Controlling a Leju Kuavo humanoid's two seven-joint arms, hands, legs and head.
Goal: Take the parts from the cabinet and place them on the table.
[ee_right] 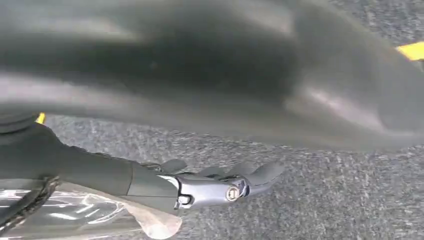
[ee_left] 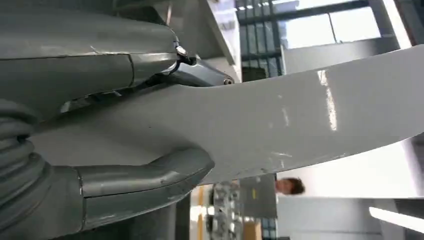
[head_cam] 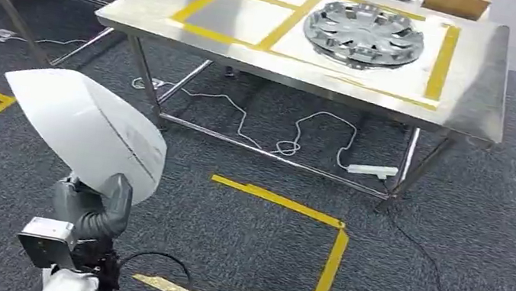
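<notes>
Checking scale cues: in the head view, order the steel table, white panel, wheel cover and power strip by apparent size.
1. steel table
2. white panel, held by the left hand; near the camera, so it looks larger than it may be
3. wheel cover
4. power strip

You see the left robot hand [head_cam: 101,219] low at the left, its thumb pressed on a white curved panel [head_cam: 88,128] that it holds up over the grey carpet [head_cam: 456,245]. Ahead stands the steel counter [head_cam: 480,86], marked with yellow tape rectangles [head_cam: 217,12]. A silver wheel cover [head_cam: 364,34] lies flat inside the right rectangle. Under the counter you see white cables [head_cam: 273,128] and a power strip [head_cam: 372,170] on the carpet.
</notes>
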